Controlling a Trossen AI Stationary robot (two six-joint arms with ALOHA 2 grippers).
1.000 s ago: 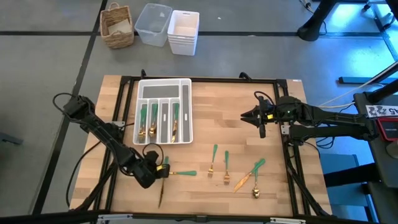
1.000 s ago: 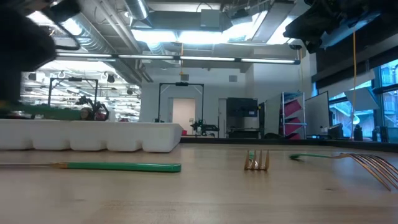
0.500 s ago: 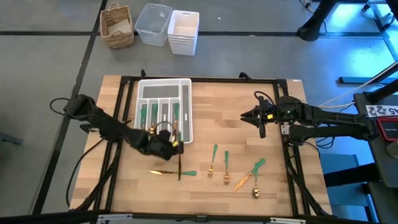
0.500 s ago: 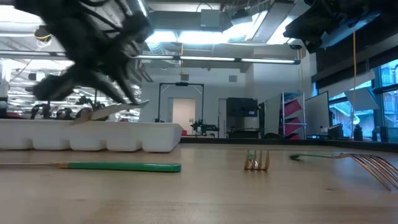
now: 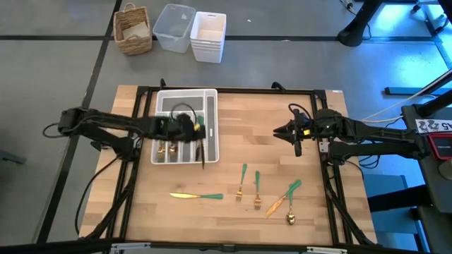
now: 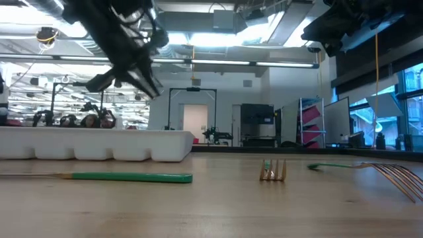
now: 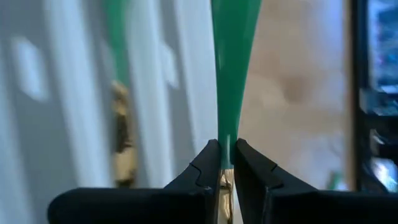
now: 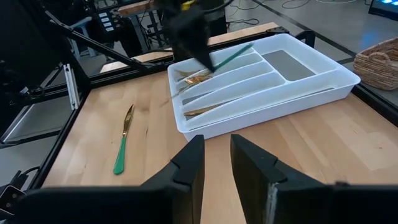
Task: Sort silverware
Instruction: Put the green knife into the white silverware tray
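A wooden counter (image 5: 282, 127) carried a white tray (image 5: 212, 144). Above the tray, the left pincer (image 5: 192, 129) gripped 1 knife (image 7: 231, 68) by its slim green handle. Loose silverware (image 5: 258, 192) lay well away from it. The right pincer (image 8: 214, 163) waited, slightly parted and empty. The pieces looked light, stiff and slippery; handles suit gripping. The left wrist view showed the clamp.

You see a dark arm (image 6: 122, 46) hanging above the white tray (image 6: 99, 145) at the far left of the table (image 6: 211, 208). A green-handled piece (image 6: 125, 176) lies flat in front of the tray. A fork's tines (image 6: 271, 172) point at you (mid-table), and another fork (image 6: 370, 172) lies to the right.
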